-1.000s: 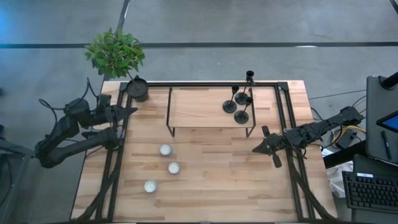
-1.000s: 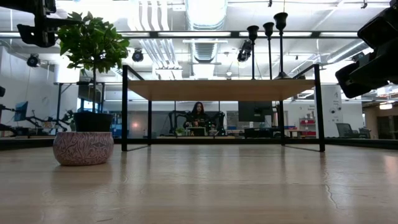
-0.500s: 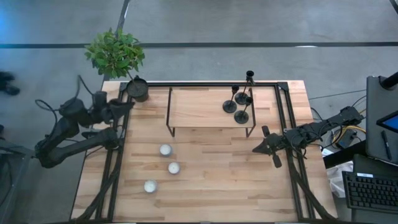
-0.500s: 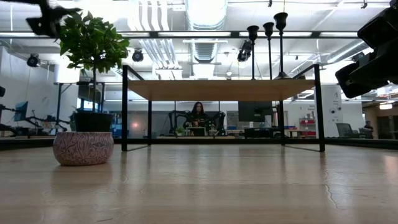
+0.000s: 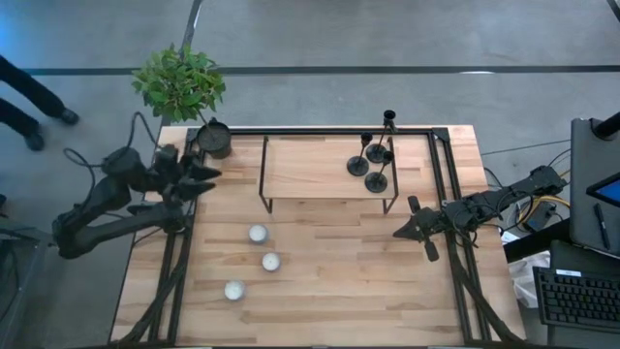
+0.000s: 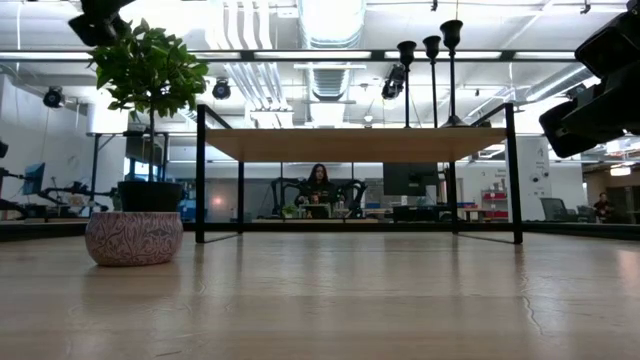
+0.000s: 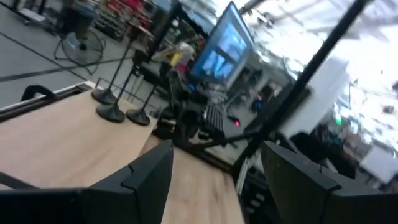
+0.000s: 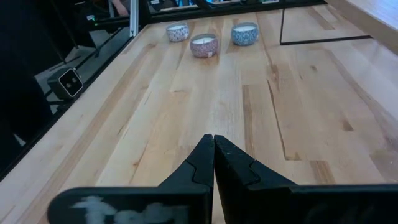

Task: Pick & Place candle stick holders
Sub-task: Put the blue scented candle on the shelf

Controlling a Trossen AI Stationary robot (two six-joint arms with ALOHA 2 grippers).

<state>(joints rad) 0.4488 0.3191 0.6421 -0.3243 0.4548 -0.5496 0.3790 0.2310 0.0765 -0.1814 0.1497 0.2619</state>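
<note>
Three black candle stick holders [image 5: 373,167] stand on their round bases at the right end of a raised wooden shelf [image 5: 310,170]. The tall stems show in the low view [image 6: 432,60], and the bases in the left wrist view [image 7: 115,111]. My left gripper [image 5: 208,175] is open and empty in the air over the table's left edge, left of the shelf; its fingers stand apart in the left wrist view [image 7: 214,180]. My right gripper [image 5: 402,231] is shut and empty over the table's right side, in front of the shelf.
A potted green plant [image 5: 182,85] in a black pot [image 5: 214,140] stands at the far left corner. Three small candle jars [image 5: 258,234] [image 5: 271,262] [image 5: 234,290] sit on the table in front of the shelf. A black frame [image 5: 441,194] runs along the table's edges. A person walks at the far left [image 5: 29,97].
My left gripper has risen a little and shifted toward the table's near edge, turning on its wrist. A person has walked into the high view at the far left. My right arm has kept still.
</note>
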